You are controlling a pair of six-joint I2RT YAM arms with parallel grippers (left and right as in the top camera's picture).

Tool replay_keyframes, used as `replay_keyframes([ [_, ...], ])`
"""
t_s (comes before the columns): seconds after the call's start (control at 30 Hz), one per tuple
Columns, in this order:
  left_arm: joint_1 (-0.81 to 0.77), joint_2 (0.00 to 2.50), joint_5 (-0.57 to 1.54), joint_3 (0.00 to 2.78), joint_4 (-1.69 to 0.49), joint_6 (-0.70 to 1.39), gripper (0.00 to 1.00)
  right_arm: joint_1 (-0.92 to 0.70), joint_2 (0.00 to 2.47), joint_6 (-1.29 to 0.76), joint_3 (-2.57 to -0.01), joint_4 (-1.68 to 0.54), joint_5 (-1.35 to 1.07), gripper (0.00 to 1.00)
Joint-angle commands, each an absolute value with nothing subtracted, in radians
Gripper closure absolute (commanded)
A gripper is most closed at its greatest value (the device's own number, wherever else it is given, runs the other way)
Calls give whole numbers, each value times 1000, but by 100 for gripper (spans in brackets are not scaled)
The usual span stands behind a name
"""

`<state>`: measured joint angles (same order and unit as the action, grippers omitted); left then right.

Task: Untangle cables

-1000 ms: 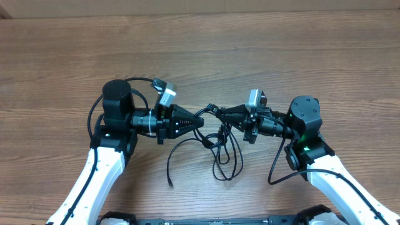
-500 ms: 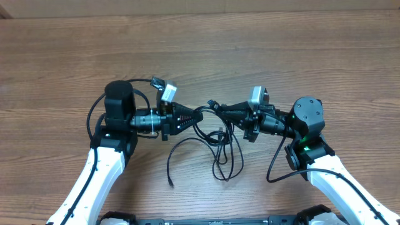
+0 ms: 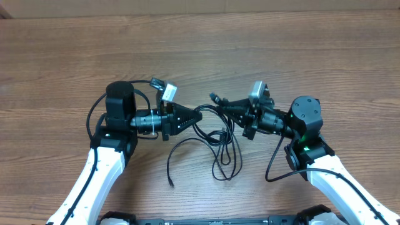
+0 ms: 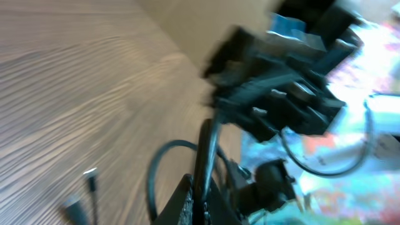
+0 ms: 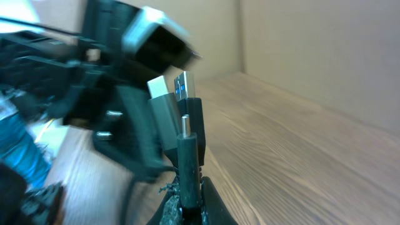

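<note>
My left claw (image 3: 198, 115) is clamped shut on a strand of the cables (image 3: 220, 140). In the left wrist view that black cord (image 4: 205, 153) runs straight up out of the pinch between the fingers (image 4: 185, 199). My right claw (image 3: 219, 105) is closed too, gripping the cables just below their connectors. In the right wrist view a cluster of plugs (image 5: 178, 100), with metal tips on at least two of them, stands upright above the fingertips. How many cords sit in that pinch I cannot tell.

From overhead, the two claws point at each other. The left one is just left of the tangle's top and the right one just right of it, near each other but not touching. The tangle hangs and sprawls below them, crossing strands first, then long narrow loops (image 3: 226, 169) lying on the table (image 3: 62, 50) on the side nearer the arm bases. One loose strand curves away to the left of the tangle and ends in a small plug (image 3: 170, 183) resting on the wood. The left wrist view shows two free plug ends (image 4: 87, 181) lying on the table to the left of the held cord, though that picture is blurred.
</note>
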<state>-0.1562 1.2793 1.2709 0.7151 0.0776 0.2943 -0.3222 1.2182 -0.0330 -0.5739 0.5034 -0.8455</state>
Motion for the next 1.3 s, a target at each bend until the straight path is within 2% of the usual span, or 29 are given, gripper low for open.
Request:
replay_keyframes([
  [0.0, -157, 1281, 1465, 721, 106, 232, 96, -324, 1207, -131, -577, 490, -672, 96],
  [0.1, -157, 1281, 1544, 721, 142, 213, 96, -324, 1207, -142, -577, 477, -648, 96],
  [0.53, -157, 1281, 1545, 721, 184, 214, 96, -324, 1207, -153, -577, 326, -647, 96],
  [1.03, -157, 1281, 1538, 721, 184, 214, 96, -324, 1207, -154, -577, 267, -648, 92],
  [1.1, -157, 1281, 1538, 721, 184, 214, 96, -324, 1207, -153, -577, 258, -648, 88],
  [1.2, -157, 1281, 1538, 721, 184, 214, 96, -324, 1207, -154, -577, 250, -648, 86],
  [1.27, -157, 1281, 1538, 721, 184, 214, 96, -324, 1207, -154, -577, 247, -648, 71],
])
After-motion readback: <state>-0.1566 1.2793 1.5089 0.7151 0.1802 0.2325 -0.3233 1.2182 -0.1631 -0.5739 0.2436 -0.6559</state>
